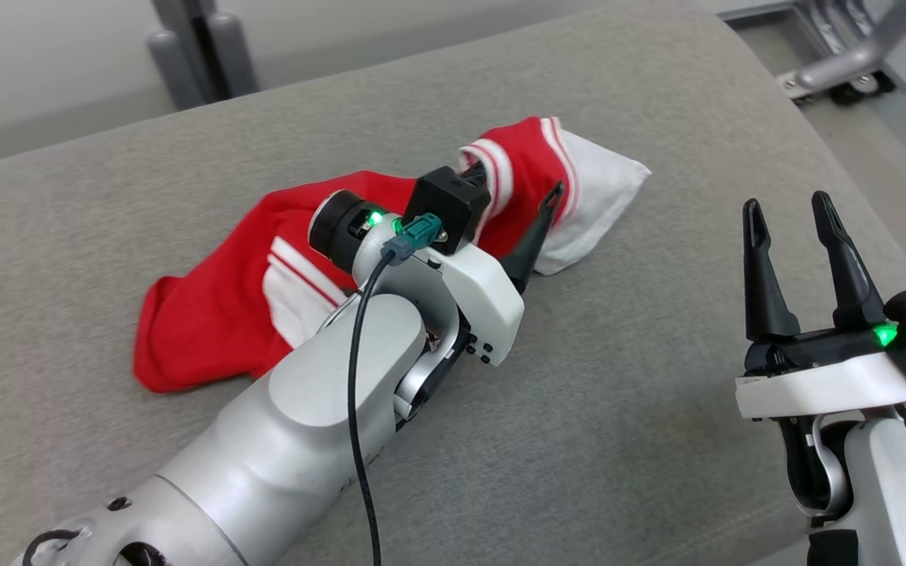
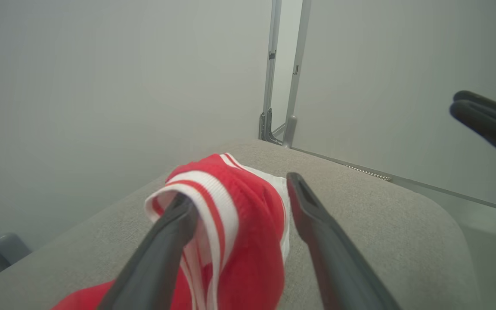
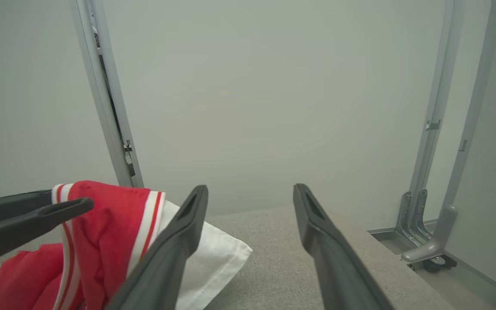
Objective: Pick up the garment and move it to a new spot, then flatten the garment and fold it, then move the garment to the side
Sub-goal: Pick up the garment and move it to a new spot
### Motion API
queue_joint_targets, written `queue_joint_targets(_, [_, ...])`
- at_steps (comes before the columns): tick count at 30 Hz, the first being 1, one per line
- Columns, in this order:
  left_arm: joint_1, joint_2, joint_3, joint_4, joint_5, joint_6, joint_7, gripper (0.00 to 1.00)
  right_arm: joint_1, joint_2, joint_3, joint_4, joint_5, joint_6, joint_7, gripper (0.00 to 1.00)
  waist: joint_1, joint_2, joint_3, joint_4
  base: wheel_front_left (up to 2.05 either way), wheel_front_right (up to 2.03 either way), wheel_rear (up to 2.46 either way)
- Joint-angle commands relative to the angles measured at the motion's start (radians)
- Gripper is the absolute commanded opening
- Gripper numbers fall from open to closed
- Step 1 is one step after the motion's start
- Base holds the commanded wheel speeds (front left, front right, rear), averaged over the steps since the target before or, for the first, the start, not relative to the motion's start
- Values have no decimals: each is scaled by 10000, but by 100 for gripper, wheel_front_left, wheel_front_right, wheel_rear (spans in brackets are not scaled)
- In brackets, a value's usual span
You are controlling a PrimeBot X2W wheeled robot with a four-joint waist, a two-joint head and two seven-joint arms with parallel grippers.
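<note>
Head view gives us the red-and-white garment (image 1: 209, 322) lying crumpled on the grey cushion (image 1: 618, 409), left of centre. Our left gripper (image 1: 514, 182) sits at its striped far end with the jaws spread, clamping nothing. In the left wrist view we see one finger (image 2: 162, 249) touching the striped hem, with cloth bulging up between the two. Further right, clear of the cloth, our right gripper (image 1: 787, 206) hovers above bare cushion, jaws likewise wide and empty.

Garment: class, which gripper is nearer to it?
Left. The left gripper straddles the striped edge of the garment, fingers open; the right gripper hovers apart, over cushion at its right.
</note>
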Motion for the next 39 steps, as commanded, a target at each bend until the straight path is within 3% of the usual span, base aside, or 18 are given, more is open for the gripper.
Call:
queue_joint_targets(1, [-94,20,-180,39,-141,-191,97,100,57,-53,-59,-28,-99,2,-24,100,0,-1,-268,516,0,0,0])
queue_joint_targets(5, [-152,36,-522,160,-354,-584,249,100,111,-53,-124,-15,-232,2,-25,100,0,-1,-457,1001,0,0,0])
queue_joint_targets(13, [-203,351,87,342,-347,-136,-579,100,336,-64,-111,-246,-366,2,-25,100,0,-1,-786,1755,0,0,0])
queue_joint_targets(17, [520,975,1060,-178,-396,298,-860,100,526,-175,34,-463,-437,2,-23,100,0,-1,-1078,2154,0,0,0])
queue_joint_targets(22, [2363,2108,2951,-2143,789,939,-871,100,833,-376,50,-628,-481,2,-23,100,0,-1,-1325,2578,0,0,0])
queue_joint_targets(25, [3898,2360,4323,-3298,1372,1282,-874,100,966,-522,194,-683,-504,2,-23,100,0,-1,-1475,2735,0,0,0])
queue_joint_targets(28, [5597,2222,5516,-4223,1990,1333,-877,100,1121,-617,260,-694,-504,2,-23,100,0,-1,-1605,2854,0,0,0])
queue_joint_targets(34, [7997,1248,7203,-5285,3302,698,-877,100,1372,-783,602,-563,-537,2,-25,100,0,-1,-1765,3042,0,0,0])
queue_joint_targets(39, [8855,391,8222,-5590,4090,68,-878,100,1393,-856,662,-512,-504,2,-23,100,0,-1,-1647,3198,0,0,0])
